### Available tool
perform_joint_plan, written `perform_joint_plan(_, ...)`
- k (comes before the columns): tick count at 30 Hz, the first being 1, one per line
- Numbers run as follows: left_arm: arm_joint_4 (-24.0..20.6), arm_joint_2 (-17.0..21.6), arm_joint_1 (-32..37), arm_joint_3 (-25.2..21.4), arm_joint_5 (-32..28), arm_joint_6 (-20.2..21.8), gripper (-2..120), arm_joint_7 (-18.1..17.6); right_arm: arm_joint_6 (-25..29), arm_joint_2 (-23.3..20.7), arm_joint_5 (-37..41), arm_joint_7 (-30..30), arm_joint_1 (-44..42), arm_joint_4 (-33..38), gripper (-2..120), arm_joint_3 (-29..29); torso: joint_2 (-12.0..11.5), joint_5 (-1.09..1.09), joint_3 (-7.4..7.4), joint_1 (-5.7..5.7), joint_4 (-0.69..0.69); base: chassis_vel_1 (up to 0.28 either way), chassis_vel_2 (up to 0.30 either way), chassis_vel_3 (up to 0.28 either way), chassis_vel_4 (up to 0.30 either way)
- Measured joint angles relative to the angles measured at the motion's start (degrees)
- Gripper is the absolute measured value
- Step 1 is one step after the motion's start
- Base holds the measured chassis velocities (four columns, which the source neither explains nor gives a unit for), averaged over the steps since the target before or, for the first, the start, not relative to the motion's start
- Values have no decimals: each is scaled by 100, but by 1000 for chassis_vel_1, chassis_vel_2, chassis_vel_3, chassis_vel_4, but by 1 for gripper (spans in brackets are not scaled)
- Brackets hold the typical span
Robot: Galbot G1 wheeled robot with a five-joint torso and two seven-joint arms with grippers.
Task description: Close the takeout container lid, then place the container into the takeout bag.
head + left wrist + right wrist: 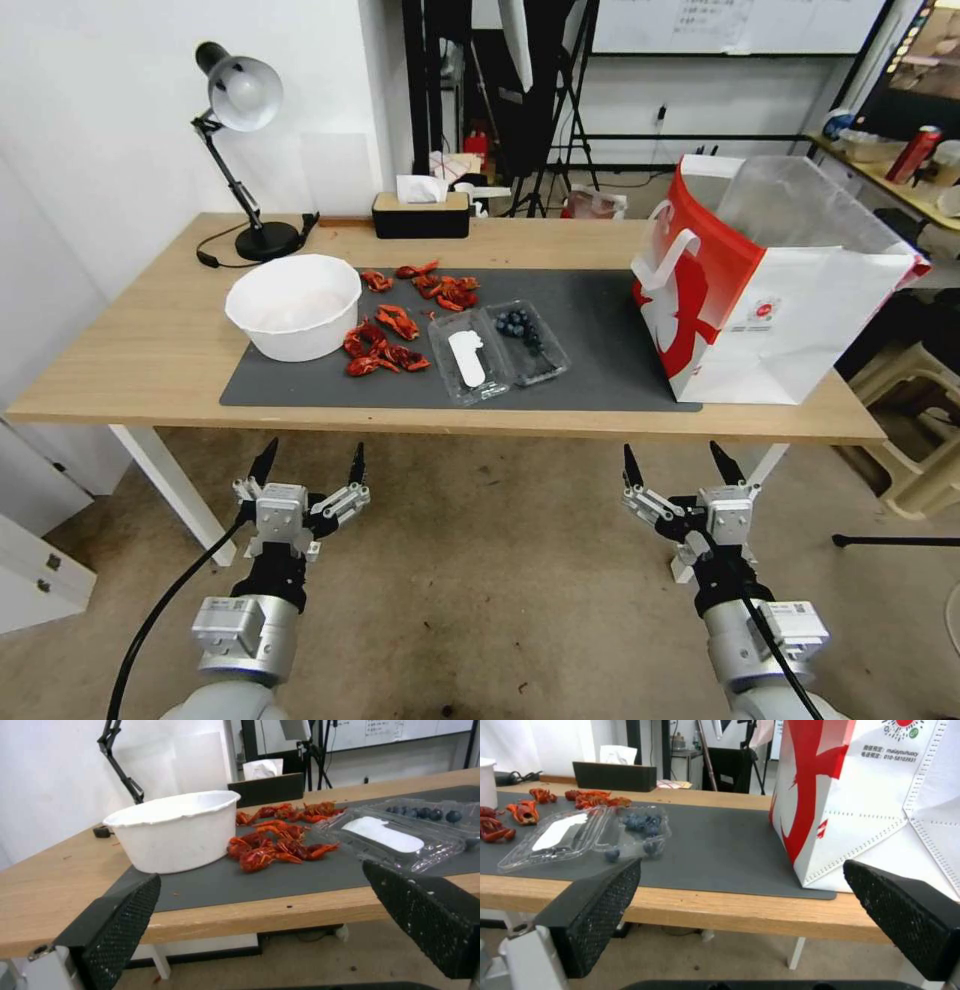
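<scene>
I see a wooden table [150, 350] with a grey mat [600, 330]. The takeout container [497, 349] lies open on it, lid [466, 358] flat, takeout bag [780, 290] well apart: nothing done. I hold left gripper [308, 467] and right gripper [683, 467] spread below the table edge

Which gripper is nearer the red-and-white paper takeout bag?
Right. The right gripper hangs open below the table edge, almost under the red-and-white paper takeout bag; the left gripper hangs open far across.
</scene>
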Motion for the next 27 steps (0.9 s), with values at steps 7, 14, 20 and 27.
perform_joint_plan(7, 0, 0, 0, 0, 0, 0, 100, 0, 0, 0, 0, 0, 0, 0, 100, 0, 0, 0, 0, 0, 0, 0, 0, 0, 0)
perform_joint_plan(14, 0, 0, 0, 0, 0, 0, 100, 0, -1, 0, 0, 0, 0, 0, 100, 0, 0, 0, 0, 0, 0, 0, 0, 0, 0)
perform_joint_plan(20, -86, 25, 8, 79, -188, 118, 100, -176, -359, -213, 112, 26, 94, 58, 100, -159, 0, -1, 0, 0, -1, 0, 0, 0, 0)
perform_joint_plan(27, -759, 191, 81, 603, -1348, 886, 100, -1268, -1538, -895, 474, 121, 411, 274, 100, -685, 0, 1, 0, 0, 1, 0, 0, 0, 0)
